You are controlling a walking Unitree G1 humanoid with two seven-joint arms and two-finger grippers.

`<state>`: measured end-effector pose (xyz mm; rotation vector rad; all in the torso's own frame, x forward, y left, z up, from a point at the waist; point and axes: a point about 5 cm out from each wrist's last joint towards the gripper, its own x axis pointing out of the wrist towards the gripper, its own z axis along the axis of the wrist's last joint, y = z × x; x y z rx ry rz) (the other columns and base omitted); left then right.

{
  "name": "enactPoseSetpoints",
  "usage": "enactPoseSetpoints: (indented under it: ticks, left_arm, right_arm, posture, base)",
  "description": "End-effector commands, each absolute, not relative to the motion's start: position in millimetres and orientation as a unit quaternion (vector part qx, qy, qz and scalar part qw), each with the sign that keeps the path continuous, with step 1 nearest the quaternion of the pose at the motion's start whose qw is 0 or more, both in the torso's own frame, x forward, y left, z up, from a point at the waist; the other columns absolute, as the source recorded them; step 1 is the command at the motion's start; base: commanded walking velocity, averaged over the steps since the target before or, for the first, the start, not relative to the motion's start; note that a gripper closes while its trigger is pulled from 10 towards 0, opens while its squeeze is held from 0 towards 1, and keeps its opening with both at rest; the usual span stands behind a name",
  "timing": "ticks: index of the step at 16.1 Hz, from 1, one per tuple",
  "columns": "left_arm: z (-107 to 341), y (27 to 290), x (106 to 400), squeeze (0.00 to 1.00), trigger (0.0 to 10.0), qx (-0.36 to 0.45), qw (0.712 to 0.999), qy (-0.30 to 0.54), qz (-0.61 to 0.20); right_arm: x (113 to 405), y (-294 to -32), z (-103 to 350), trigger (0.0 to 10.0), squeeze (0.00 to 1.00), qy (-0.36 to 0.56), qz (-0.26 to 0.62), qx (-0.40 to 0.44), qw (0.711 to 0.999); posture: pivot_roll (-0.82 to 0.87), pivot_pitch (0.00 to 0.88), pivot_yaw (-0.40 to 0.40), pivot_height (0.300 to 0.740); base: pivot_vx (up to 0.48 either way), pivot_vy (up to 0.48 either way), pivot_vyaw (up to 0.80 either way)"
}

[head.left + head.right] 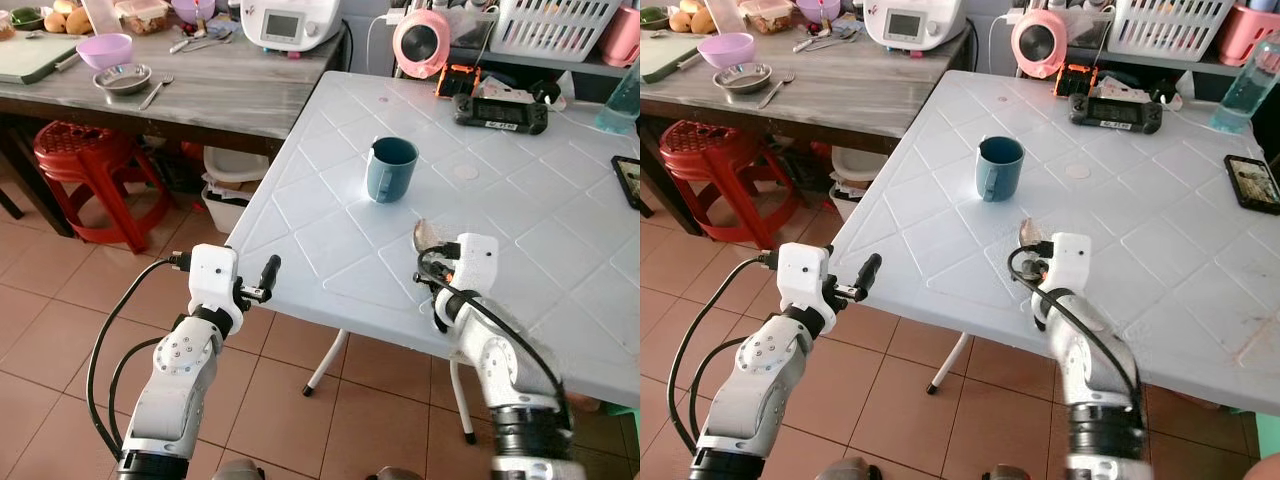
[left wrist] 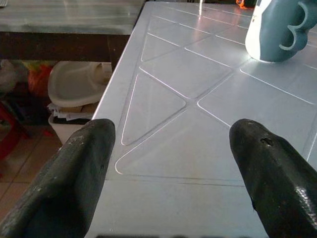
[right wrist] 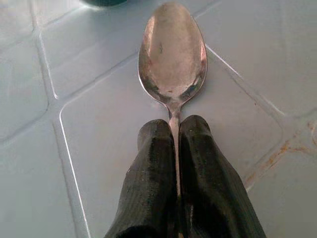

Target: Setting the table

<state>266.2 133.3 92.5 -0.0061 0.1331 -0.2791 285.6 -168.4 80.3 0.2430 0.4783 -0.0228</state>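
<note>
Left claw (image 2: 168, 173) w/ fingers spread apart, hovers at near edge of white tabletop (image 1: 520, 220). Right claw (image 3: 174, 134) clamped on spoon (image 3: 172, 54) handle, bowl pointing fwd just above tabletop. Beyond it, blue mug (image 1: 391, 168) stands upright
</note>
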Motion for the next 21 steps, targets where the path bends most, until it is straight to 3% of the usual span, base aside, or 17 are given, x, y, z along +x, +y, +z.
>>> enactPoseSetpoints:
  ticks: [1,2,3,4,14,21]
  left_arm:
    - [93.5,132.9,269.0,0.0,10.0,-0.003,0.988,0.064,-0.141]
    - [93.1,132.8,270.0,0.0,10.0,-0.006,0.988,0.065,-0.137]
    - [93.2,132.3,271.1,0.0,10.0,-0.009,0.989,0.063,-0.135]
    - [93.8,132.3,273.6,0.0,10.0,-0.013,0.99,0.059,-0.13]
    - [95.1,127.9,279.4,0.0,10.0,-0.021,0.992,0.039,-0.12]
    - [118.1,140.8,296.8,0.0,10.0,0.027,0.997,-0.06,-0.038]
  right_arm:
    - [265.7,-171.2,46.8,0.0,0.0,0.317,-0.038,0.133,0.938]
    - [267.5,-167.8,53.5,0.0,0.0,0.298,-0.041,0.139,0.944]
    - [269.6,-163.7,63.0,3.7,0.0,0.265,-0.044,0.149,0.952]
    - [270.1,-158.9,71.5,10.0,0.0,0.232,-0.04,0.165,0.958]
    - [272.4,-154.7,85.7,10.0,0.0,0.157,-0.049,0.15,0.975]
    - [278.2,-164.3,93.0,10.0,0.0,0.105,-0.079,0.148,0.98]
  posture:
    - [-0.01,0.012,0.041,0.74]
    - [-0.01,0.006,0.037,0.74]
    - [-0.01,0.0,0.032,0.74]
    - [-0.01,0.0,0.025,0.74]
    - [-0.02,0.0,0.019,0.74]
    - [-0.03,0.0,0.029,0.74]
  base:
    - [0.0,0.0,0.0]
    - [0.0,0.0,0.0]
    - [0.0,0.0,0.0]
    - [0.0,0.289,0.0]
    - [0.0,0.465,0.0]
    - [0.0,0.465,0.0]
